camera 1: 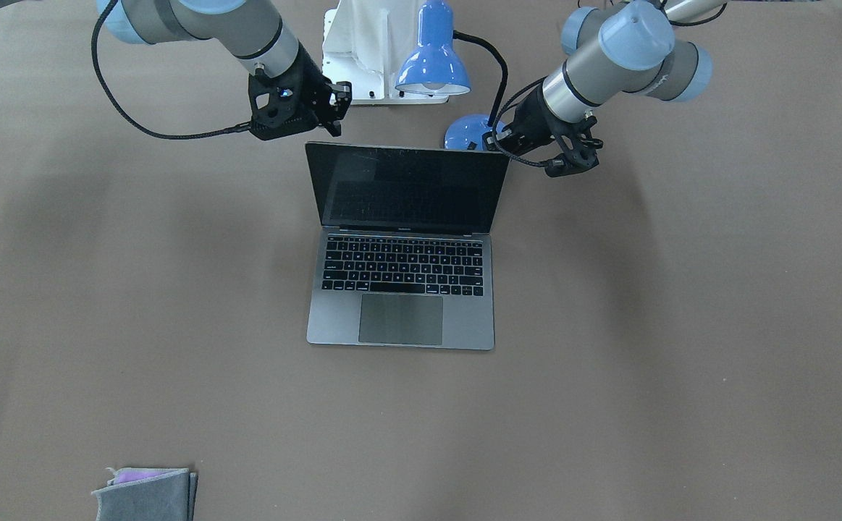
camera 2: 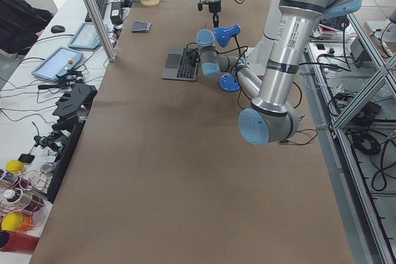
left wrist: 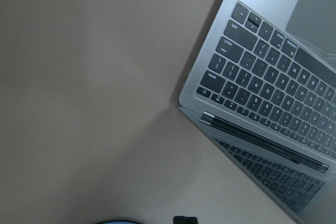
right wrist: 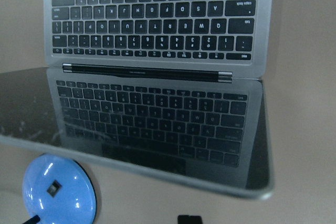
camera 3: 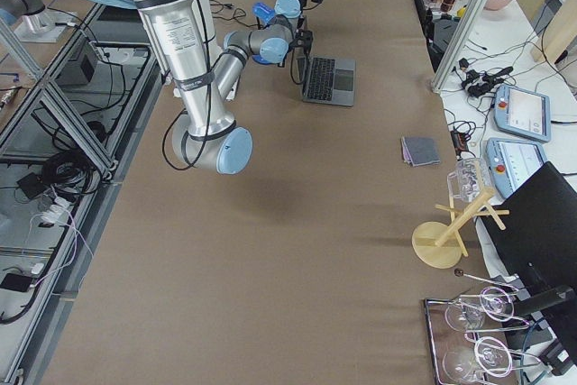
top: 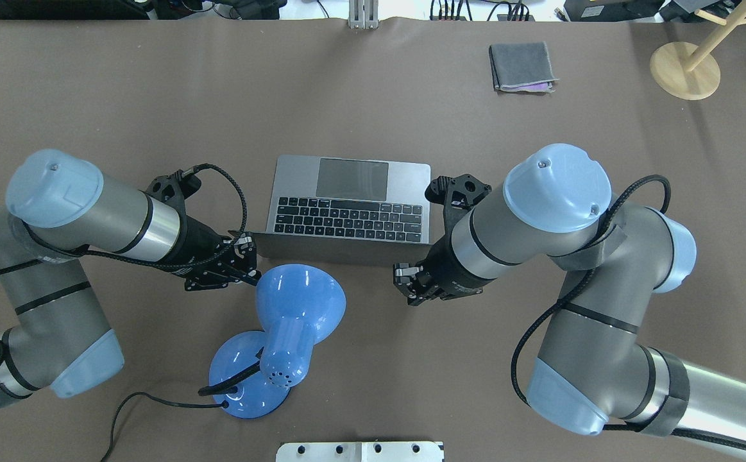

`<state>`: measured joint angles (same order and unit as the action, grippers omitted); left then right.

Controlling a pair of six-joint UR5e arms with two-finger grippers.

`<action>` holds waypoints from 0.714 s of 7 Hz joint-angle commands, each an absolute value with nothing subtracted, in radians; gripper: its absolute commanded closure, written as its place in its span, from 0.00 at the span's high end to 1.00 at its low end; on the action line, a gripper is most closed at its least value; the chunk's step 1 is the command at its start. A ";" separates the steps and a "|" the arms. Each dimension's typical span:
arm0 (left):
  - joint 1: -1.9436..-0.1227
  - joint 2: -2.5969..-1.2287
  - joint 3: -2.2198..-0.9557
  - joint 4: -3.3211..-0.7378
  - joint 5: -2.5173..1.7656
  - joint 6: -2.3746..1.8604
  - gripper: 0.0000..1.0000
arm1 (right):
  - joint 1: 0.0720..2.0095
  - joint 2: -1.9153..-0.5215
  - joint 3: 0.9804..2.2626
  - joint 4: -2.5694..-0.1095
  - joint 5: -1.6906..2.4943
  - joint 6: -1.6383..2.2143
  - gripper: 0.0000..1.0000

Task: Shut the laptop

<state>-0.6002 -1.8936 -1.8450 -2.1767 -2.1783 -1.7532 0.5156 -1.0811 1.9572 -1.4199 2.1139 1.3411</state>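
Observation:
The space-grey laptop (camera 1: 402, 318) stands open in the middle of the table, with its dark screen about upright. It also shows in the overhead view (top: 353, 199), the left wrist view (left wrist: 262, 93) and the right wrist view (right wrist: 157, 24). My left gripper (top: 252, 258) hovers just behind the lid's left corner, apart from it, and looks shut and empty. It is on the right in the front view (camera 1: 581, 155). My right gripper (top: 403, 284) hovers behind the lid's right end, also shut and empty, and shows in the front view (camera 1: 339, 110).
A blue desk lamp (top: 296, 308) with a black cord stands behind the lid, between my two grippers. A folded grey cloth (top: 521, 66) lies at the far side. A wooden stand (top: 684, 69) is at the far right corner.

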 commanded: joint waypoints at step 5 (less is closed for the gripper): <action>-0.693 -2.054 -1.744 -2.177 -2.180 -1.747 0.00 | 0.617 -0.991 1.858 -1.420 2.125 1.341 0.00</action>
<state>-0.6517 -2.0203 -1.7718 -2.1768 -2.1786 -1.7535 0.6003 -0.9991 1.8655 -1.4204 2.1206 1.3407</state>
